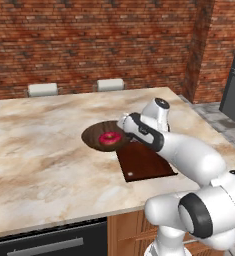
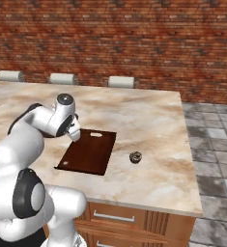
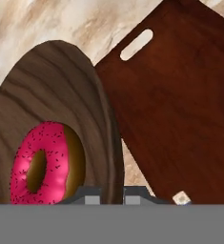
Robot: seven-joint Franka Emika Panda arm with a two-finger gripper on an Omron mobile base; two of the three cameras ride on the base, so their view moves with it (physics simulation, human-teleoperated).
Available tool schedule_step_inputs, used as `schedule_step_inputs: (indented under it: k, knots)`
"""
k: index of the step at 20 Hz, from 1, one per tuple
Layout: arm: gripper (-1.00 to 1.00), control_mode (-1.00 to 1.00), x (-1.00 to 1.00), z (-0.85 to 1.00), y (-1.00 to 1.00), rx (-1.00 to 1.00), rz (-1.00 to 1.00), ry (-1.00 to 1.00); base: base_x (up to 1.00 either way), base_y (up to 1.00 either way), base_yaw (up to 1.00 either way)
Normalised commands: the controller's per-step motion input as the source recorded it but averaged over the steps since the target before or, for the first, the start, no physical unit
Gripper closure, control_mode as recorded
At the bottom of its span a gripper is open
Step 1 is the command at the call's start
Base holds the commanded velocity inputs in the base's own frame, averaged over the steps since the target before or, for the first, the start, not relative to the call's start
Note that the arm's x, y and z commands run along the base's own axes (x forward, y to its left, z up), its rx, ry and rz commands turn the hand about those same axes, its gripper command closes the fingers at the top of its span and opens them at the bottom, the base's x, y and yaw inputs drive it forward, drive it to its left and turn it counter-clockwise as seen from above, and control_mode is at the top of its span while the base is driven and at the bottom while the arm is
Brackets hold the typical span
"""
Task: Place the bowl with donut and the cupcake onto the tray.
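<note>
Bowl (image 3: 61,109) rim sits pinched between the gripper (image 3: 111,193) jaws in the hand view: tips narrow, one inside the rim, one outside, clamped on the wall at the side nearest the tray (image 3: 180,105). Rim grip makes sense, since the bowl is too wide to span and the donut (image 3: 42,162) stays untouched inside.

Near to far, left base view:
- Tray, dark red-brown board, nearest the counter edge, long axis running roughly 5 to 11 o'clock. Bare so far.
- Bowl at the tray's 10 o'clock, overlapping or just touching its far corner; cannot tell if it's lifted or dragging on the counter (image 1: 39,150).
- Donut, pink icing up, resting in the bowl, looks centred-ish; a tilt could slide it.
- Gripper at the bowl's 3 o'clock rim, wrist reaching in from above the tray.

Right base view: cupcake (image 2: 135,156), small and dark, stands alone on the counter at the tray's 3 o'clock, well apart from the arm. Not yet handled.

Judgement: bowl transfer in progress, roughly first half of the task. Next move needs the bowl kept level and brought fully over the board before release. One-sided rim hold risks tipping.
</note>
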Motion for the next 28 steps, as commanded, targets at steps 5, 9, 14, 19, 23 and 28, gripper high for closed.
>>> schedule_step_inputs:
  k: [5,9,14,19,23,28]
  knots:
    - [1.0,-1.0,-0.02,0.0,-0.5,0.0,-0.09,-0.09,0.0,0.0,0.0]
    - [1.0,-1.0,0.0,0.0,-0.54,0.0,-0.08,-0.03,0.0,0.0,0.0]
    - [1.0,-1.0,0.0,0.0,-0.54,0.01,-0.05,0.0,0.0,0.0,0.0]
    - [1.0,-1.0,0.01,0.0,-0.38,0.03,-0.08,0.0,0.0,0.0,0.0]
    - [1.0,-1.0,0.11,-0.13,-0.04,0.0,-0.1,0.0,0.0,0.0,0.0]
    - [1.0,-1.0,0.01,-0.09,-0.23,0.05,-0.01,0.0,0.0,0.0,0.0]
